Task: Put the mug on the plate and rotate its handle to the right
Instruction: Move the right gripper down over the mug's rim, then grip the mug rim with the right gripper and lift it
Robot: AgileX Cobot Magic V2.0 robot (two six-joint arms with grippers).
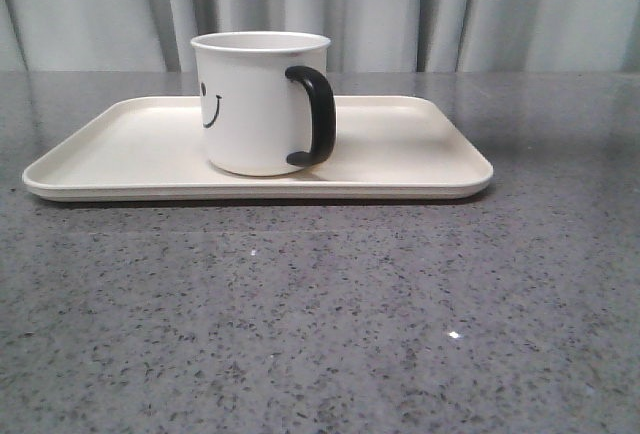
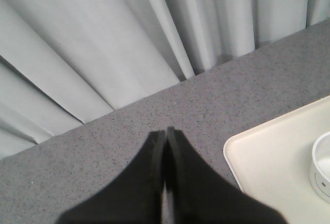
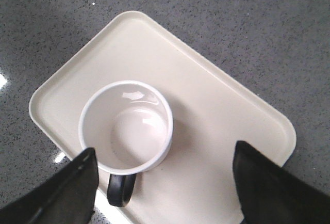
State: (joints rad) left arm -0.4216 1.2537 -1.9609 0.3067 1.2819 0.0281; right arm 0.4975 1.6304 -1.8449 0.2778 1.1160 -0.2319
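Mug (image 1: 255, 104) standing upright on the plate (image 1: 420, 154), about at the plate's middle as the front view has it, white body, rolled rim, and just a sliver of the black smiley print showing at its left edge. The handle (image 1: 314, 116), glossy black, sits toward the right side of the mug and angles partly at the camera. Plate lies flat on the speckled grey surface (image 1: 320, 334), long side across the view, pale curtain (image 1: 400, 4) hanging behind. Up at the right wrist view, we're looking straight down into the mug: empty inside, clean white bottom, handle poking out toward the fingers. The right gripper (image 3: 165, 182) hovers above it with its jaws spread wide, one dark finger either side of the view, nothing between them, touching neither mug nor plate. Over on the left wrist view, the left gripper (image 2: 165, 146) is clenched, its two black fingers pressed together with nothing held, hanging over bare surface beside the plate's corner, with the mug's rim just peeking in at the edge of the frame.
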